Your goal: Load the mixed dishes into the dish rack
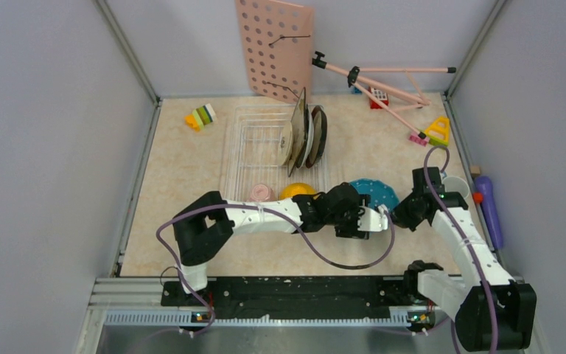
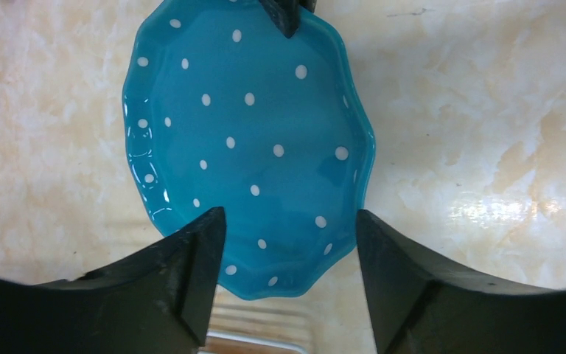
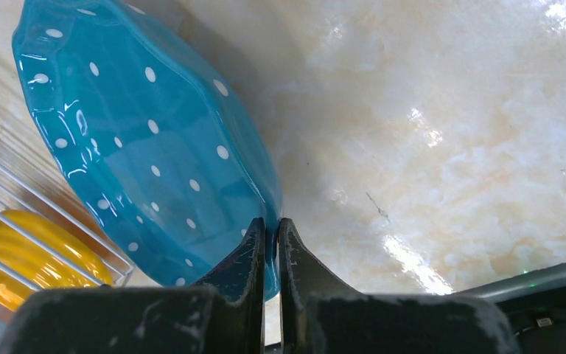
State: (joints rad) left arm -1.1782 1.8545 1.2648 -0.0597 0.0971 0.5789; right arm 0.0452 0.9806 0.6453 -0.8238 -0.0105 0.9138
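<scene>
1. The right hand (image 3: pixel 271 230) is pinched narrow on the rim of the teal dotted dish (image 3: pixel 140 140), which stands tilted over the counter (image 3: pixel 449 147).
2. The left hand (image 2: pixel 291 221) is spread wide, with a finger on either side of the dish's lower edge at the bottom of the frame. I cannot tell whether they touch it.
3. From above, the dish sits lower right of centre, just right of the rack (image 1: pixel 254 158) and the yellow bowl (image 1: pixel 297 190).

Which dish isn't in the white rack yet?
The teal white-dotted dish, gripped at its rim by the right pincer; the plates and yellow bowl sit inside the rack.
</scene>
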